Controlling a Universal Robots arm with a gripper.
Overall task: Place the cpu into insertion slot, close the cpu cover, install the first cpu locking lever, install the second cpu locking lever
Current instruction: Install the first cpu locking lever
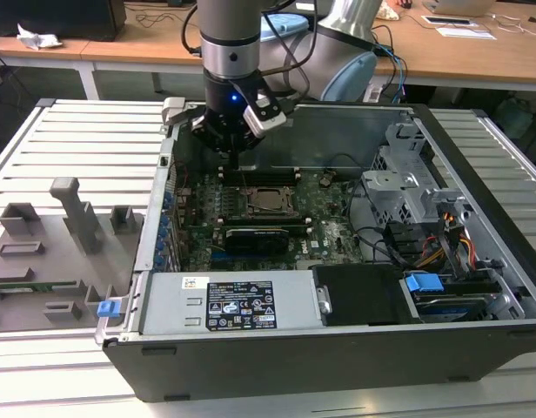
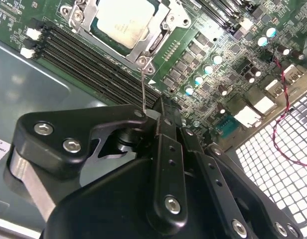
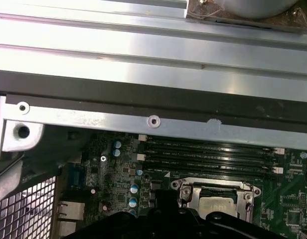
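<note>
1. Where the arm reaches down into the open computer case (image 1: 477, 139), the gripper (image 1: 237, 157) hangs over the green circuit board (image 1: 329, 231), near the case wall farthest from the exterior camera.
2. The cpu (image 2: 122, 20) lies flat in the slot (image 3: 201, 192) with its pale metal face up.
3. The cover (image 2: 154, 39) is folded down over it, so the silvery frame lies around the cpu's edges and the face shows through the window.
4. A thin wire locking lever (image 2: 143, 84) stands up from the corner of the cover nearest the gripper and runs straight to the fingertips.
5. The fingers (image 2: 168, 149) are pressed together with no gap. The lever's free end meets their tip, but I cannot tell whether it is pinched between them or only rests against them.
6. Long black memory strips (image 2: 78, 55) run just beside the slot, between it and the grey metal wall of the case.
7. On the exterior view's left, grey holders (image 1: 72, 218) stand on the slatted table (image 1: 94, 122), well apart from the slot.
</note>
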